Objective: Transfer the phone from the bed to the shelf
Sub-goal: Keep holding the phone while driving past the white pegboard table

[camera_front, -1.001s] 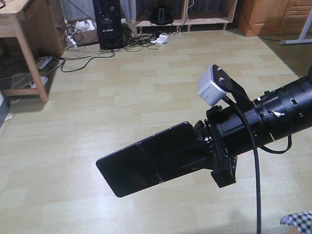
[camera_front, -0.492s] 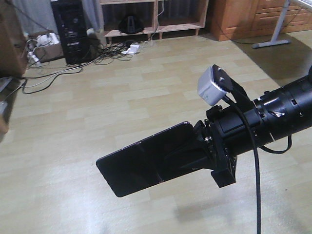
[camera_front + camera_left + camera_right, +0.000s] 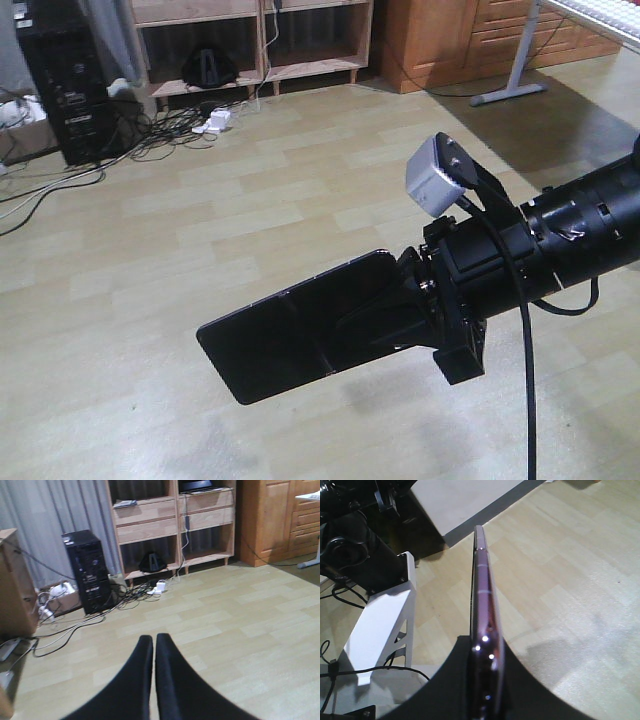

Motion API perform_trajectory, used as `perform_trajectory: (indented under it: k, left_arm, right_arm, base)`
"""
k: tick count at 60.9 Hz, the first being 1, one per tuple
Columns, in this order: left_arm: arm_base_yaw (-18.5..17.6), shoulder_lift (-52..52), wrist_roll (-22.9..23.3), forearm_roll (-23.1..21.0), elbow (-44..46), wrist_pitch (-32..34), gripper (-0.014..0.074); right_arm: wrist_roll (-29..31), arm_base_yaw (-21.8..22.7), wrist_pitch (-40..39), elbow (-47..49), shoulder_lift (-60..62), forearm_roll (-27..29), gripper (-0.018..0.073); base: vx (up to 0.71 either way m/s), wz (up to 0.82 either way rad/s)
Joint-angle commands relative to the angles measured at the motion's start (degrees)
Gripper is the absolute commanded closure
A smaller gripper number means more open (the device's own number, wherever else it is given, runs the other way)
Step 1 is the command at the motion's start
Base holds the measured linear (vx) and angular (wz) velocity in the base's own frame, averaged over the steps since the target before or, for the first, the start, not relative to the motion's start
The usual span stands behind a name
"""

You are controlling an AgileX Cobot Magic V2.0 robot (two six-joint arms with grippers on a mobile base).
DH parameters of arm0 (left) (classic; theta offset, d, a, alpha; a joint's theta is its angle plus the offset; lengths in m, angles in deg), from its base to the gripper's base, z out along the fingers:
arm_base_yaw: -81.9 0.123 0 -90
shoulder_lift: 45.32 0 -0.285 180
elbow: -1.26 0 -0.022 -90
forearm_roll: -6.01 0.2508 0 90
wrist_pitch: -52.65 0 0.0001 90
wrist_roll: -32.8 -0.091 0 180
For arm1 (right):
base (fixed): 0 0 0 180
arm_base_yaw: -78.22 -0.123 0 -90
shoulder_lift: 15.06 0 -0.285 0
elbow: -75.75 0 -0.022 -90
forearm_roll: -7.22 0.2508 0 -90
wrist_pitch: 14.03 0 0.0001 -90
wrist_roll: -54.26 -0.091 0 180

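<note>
The right hand pinches one short end of the phone. The phone juts out flat and dark above the pale wood floor, well short of the shelf. In the right wrist view the phone appears edge-on, its pinkish rim clamped between two black fingers. The left hand carries nothing; its fingers are pressed together and point toward the shelf.

The shelf stands at the far wall with open compartments. A black computer tower stands just beside it, and tangled cables lie at its foot. The bed is not in view.

The step appears to be turning to the right with the phone in hand. Most of the phone overhangs the grip, so a firm pinch and a level wrist matter. Approach an open compartment squarely, clear of the cables at the shelf's foot, and rest the phone on a board before releasing it.
</note>
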Motion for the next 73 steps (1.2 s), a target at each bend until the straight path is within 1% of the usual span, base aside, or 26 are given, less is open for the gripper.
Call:
perform_trajectory:
  k: [1, 33, 73]
  left_arm:
    - [0.1, -0.8, 0.3, -0.5, 1.2, 4.1, 0.0595]
    - [0.1, -0.8, 0.3, -0.5, 1.2, 4.1, 0.0595]
    - [0.1, -0.8, 0.3, -0.5, 1.2, 4.1, 0.0595]
  right_arm:
    - [0.6, 0.1, 4.3, 1.5, 2.0, 4.7, 0.0562]
    - [0.6, 0.1, 4.3, 1.5, 2.0, 4.7, 0.0562]
    - [0.7, 0.1, 4.3, 1.5, 2.0, 4.7, 0.0562]
  base:
    - [0.40, -0.18]
    - [0.40, -0.18]
    - [0.41, -0.26]
